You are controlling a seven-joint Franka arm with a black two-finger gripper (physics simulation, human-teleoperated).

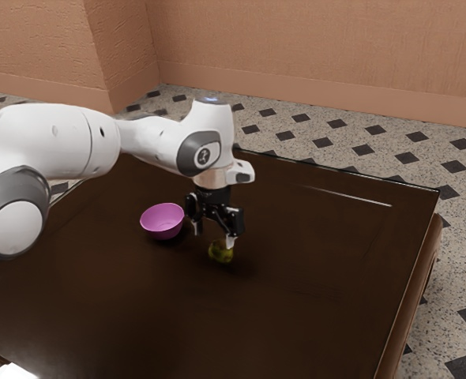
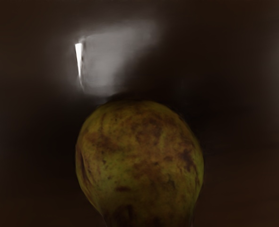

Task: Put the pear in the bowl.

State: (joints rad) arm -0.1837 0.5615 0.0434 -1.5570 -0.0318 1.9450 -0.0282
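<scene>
The black gripper (image 1: 214,236) points down over the dark table in the exterior view, its two pale fingertips well apart. The green-yellow pear (image 1: 220,253) lies just below it, close to the fingertip on the exterior view's right, which overlaps the pear's upper edge; whether they touch I cannot tell. In the wrist view the brown-spotted pear (image 2: 140,161) is large, at the lower edge under the hand. A pink-purple bowl (image 1: 163,222) stands upright beside the gripper, toward the exterior view's left.
The dark glossy table (image 1: 320,253) extends around the pear and bowl, with its far edge behind the arm. White glare shows on its surface (image 2: 101,61) near the pear in the wrist view.
</scene>
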